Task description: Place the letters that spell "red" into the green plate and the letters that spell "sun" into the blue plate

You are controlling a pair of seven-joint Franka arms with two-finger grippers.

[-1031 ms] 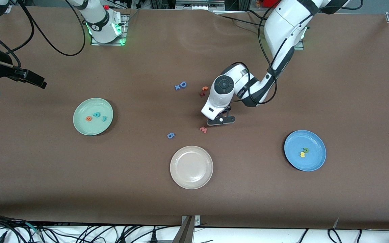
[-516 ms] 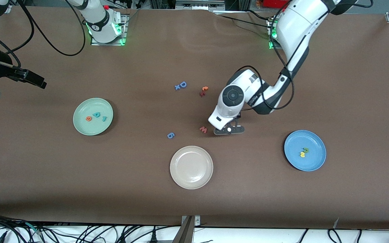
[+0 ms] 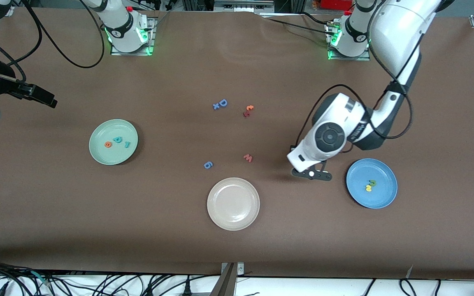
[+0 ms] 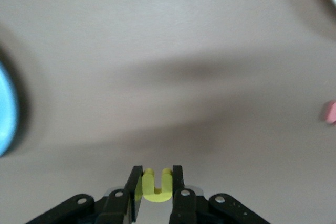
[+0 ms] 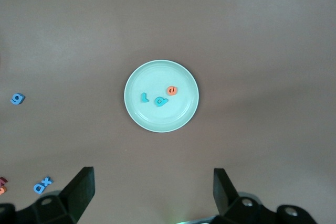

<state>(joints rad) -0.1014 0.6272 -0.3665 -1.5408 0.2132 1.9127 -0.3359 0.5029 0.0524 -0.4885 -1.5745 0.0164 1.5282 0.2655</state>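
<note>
blue toy letter "D" [image 3: 223, 102], blue "g" [image 3: 207, 165], pink "w" [image 3: 248, 158]

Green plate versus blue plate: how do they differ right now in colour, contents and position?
The green plate is pale mint; the blue plate is bright sky blue. The green plate holds three letters, an orange "e", a teal "d" and a teal "r"; the blue plate holds only two, yellow and green. The green plate sits toward the right arm's end, the blue toward the left arm's. Both are round, shallow and alike in size.

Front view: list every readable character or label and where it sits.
"D" and "x": blue letters on the table.
"w": pink-red letter on the table.
"6" or "g": blue piece on the table.
Letters in the green plate and blue plate: too small to read.
No printed labels legible.
</note>
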